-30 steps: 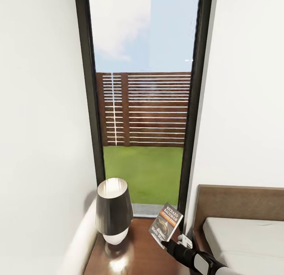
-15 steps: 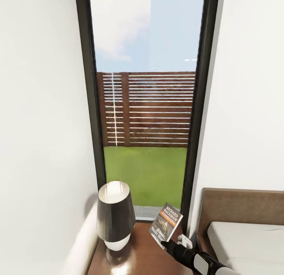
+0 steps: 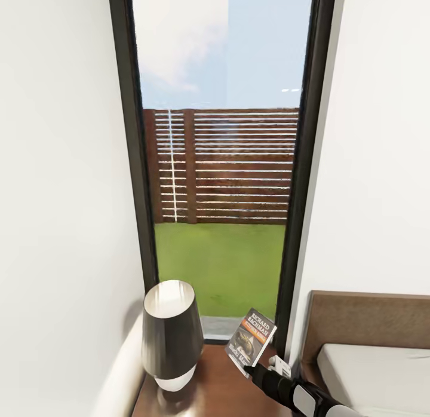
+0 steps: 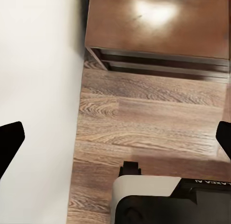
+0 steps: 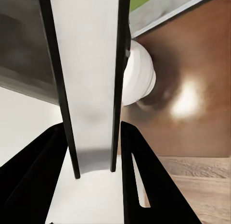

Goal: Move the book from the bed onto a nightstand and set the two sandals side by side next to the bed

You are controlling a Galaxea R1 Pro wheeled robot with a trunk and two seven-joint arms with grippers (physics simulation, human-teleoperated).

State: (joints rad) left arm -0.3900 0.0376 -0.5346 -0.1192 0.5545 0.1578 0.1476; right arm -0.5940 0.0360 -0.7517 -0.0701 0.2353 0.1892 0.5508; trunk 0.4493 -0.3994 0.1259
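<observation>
The right gripper (image 3: pixel 258 370) held the book (image 3: pixel 251 340) upright above the nightstand (image 3: pixel 218 384), near the lamp (image 3: pixel 170 333) and just left of the bed (image 3: pixel 376 369). Its fingers (image 5: pixel 33 180) were closed on the book's lower edge, one on each cover. A thick hardcover looked stiff and smooth, so a pinch at one edge could let it tilt or slip; a hold nearer the spine seemed firmer. The left gripper (image 4: pixel 115 147) hung wide open and empty over the floor (image 4: pixel 144 123)
</observation>
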